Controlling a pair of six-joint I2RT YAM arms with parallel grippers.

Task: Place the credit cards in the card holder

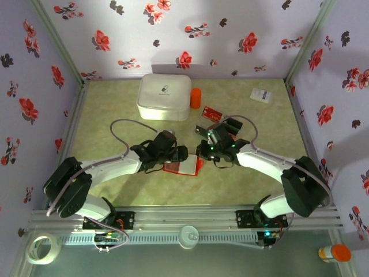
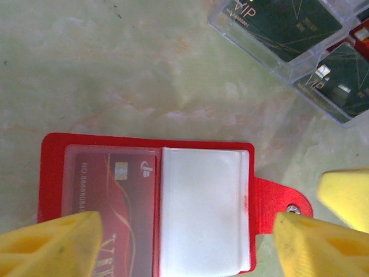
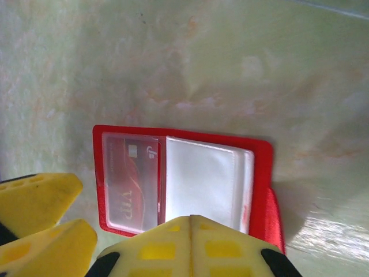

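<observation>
On the left, our left gripper point(image 2: 187, 239) hovers with jaws spread, straddling the wallet point(image 2: 55, 173), probably to pin it flat. The wallet lies unfolded on the table point(image 2: 115, 69) between both arms, a red card point(image 2: 115, 196) already in its left pocket and its right pocket pale and empty. Our right gripper point(image 3: 190, 225) has its fingers pressed together, nothing visible between them. Further right, dark cards point(image 2: 282, 23) wait in a clear tray point(image 2: 277, 66).
</observation>
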